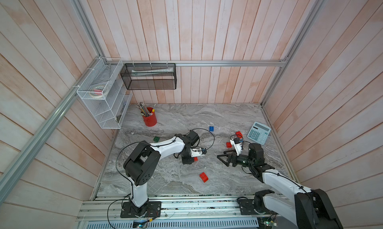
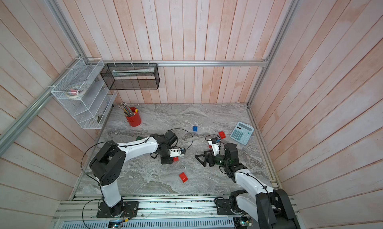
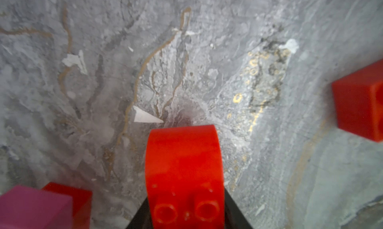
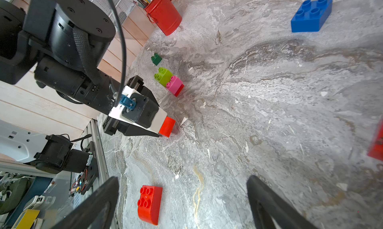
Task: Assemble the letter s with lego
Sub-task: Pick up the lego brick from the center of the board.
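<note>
My left gripper [image 3: 186, 209] is shut on a red curved lego brick [image 3: 184, 172], low over the marble table; its black fingers flank the brick's studded end. The same brick [image 1: 195, 159] peeks out beside that gripper in a top view and shows in the right wrist view [image 4: 167, 126]. A pink brick [image 4: 174, 85] stacked on red, joined to a lime green one [image 4: 163, 76], sits just beyond. A second red curved brick [image 1: 204, 176] lies nearer the front. My right gripper [image 4: 182, 203] hangs open and empty to the right [image 1: 222, 158].
Loose bricks: blue [image 1: 211, 128], dark green [image 1: 156, 139], two red [image 1: 238, 134] [image 1: 228, 144] by the right arm. A calculator [image 1: 259, 132] lies at the right edge, a red pencil cup [image 1: 149, 119] at back left. A white wire rack [image 1: 103, 97] hangs on the left wall.
</note>
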Robot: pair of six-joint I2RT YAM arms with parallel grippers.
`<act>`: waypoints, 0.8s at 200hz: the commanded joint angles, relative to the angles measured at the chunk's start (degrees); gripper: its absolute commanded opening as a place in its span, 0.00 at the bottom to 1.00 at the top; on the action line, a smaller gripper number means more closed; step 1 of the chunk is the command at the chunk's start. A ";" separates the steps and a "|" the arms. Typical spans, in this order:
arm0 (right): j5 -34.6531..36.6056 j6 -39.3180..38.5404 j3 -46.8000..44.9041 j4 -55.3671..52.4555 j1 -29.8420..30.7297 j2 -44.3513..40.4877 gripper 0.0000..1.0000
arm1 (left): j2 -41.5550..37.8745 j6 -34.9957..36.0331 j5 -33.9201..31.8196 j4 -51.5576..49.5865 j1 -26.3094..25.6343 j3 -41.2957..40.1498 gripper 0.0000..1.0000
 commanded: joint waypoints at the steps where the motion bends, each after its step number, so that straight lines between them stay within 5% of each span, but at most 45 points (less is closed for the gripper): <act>1: -0.87 -0.14 1.49 -1.20 -0.32 -0.48 0.98 | -1.23 0.38 1.32 1.25 0.28 -0.15 0.44; 106: -1.29 0.89 1.23 0.81 -0.32 0.37 0.98 | -2.38 2.37 2.11 -2.75 1.12 1.70 0.29; 160: -1.32 11.92 -0.09 14.75 1.64 5.77 0.98 | -7.83 7.31 2.07 -7.02 2.42 3.31 0.28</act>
